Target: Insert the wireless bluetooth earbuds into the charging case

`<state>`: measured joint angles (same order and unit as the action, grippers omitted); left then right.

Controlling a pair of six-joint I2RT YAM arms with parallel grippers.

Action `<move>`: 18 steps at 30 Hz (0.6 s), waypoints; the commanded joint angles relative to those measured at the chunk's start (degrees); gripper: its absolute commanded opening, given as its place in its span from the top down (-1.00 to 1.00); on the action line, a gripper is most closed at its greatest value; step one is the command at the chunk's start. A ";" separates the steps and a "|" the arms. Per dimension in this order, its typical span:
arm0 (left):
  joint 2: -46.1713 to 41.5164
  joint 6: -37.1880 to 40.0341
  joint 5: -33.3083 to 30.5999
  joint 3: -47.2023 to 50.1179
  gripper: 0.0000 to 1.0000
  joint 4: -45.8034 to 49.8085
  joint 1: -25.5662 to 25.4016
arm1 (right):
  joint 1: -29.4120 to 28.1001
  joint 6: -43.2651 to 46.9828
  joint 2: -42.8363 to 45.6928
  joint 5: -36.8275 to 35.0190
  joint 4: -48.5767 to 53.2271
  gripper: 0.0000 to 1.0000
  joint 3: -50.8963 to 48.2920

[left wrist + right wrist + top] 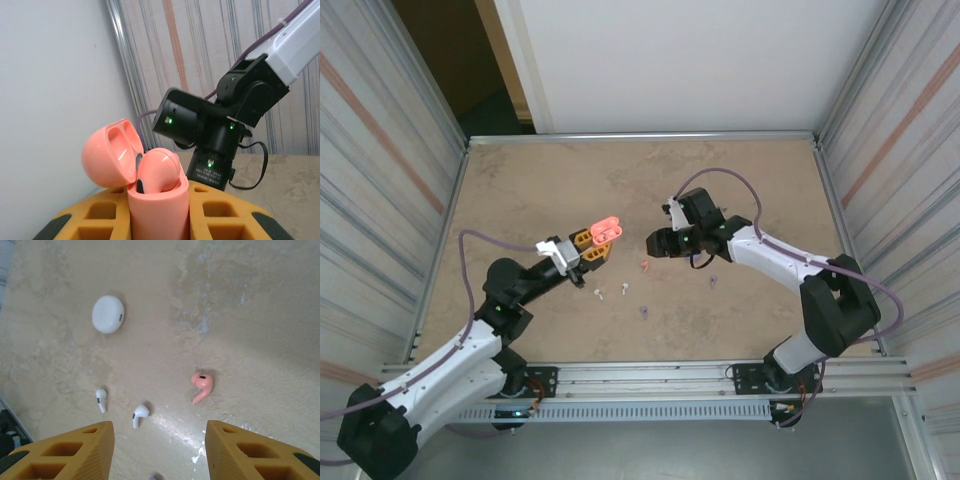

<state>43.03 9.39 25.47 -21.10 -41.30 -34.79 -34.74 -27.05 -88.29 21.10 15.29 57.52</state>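
My left gripper (592,243) is shut on a coral-pink charging case (159,210), held upright above the table with its lid (107,155) flipped open. One coral-pink earbud (159,167) sits in the case. Its twin, a second pink earbud (202,385), lies on the table just ahead of my right gripper (160,452), which hovers open and empty above it. Two white earbuds (101,399) (140,415) lie to its left. Two purple earbuds (643,311) (714,279) rest on the table nearer the arm bases.
A closed white case (108,314) lies on the table beyond the white earbuds. My right gripper (657,243) faces the table. Metal rails ring the tan tabletop (540,190).
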 commanded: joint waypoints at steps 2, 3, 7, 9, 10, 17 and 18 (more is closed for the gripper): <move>-1.20 2.97 1.96 -2.50 1.00 -1.24 -0.62 | 0.29 -1.60 -2.36 0.83 0.00 0.02 1.18; -1.28 3.26 2.21 -2.61 1.00 -1.14 -0.64 | 0.31 -1.55 -2.86 0.78 -0.01 0.03 1.36; -1.38 3.80 3.26 -3.10 1.00 -1.15 -0.76 | -0.05 -1.13 -4.61 0.54 0.52 0.04 2.16; -1.37 4.02 3.52 -3.23 1.00 -1.06 -0.75 | -0.28 -0.88 -5.42 0.49 0.96 0.05 2.75; -1.42 4.06 3.67 -3.33 1.00 -0.91 -0.72 | -0.38 -0.72 -5.83 0.46 1.08 0.05 3.02; -1.37 4.43 3.89 -4.03 1.00 0.01 -0.90 | -1.47 0.32 -8.76 0.53 1.44 0.06 4.80; -1.41 4.48 3.93 -4.02 1.00 0.06 -0.90 | -1.61 0.44 -9.11 0.53 1.59 0.06 5.21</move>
<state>42.50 12.47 28.60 -23.27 -40.62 -35.38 -35.70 -27.59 -96.07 21.08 15.64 60.69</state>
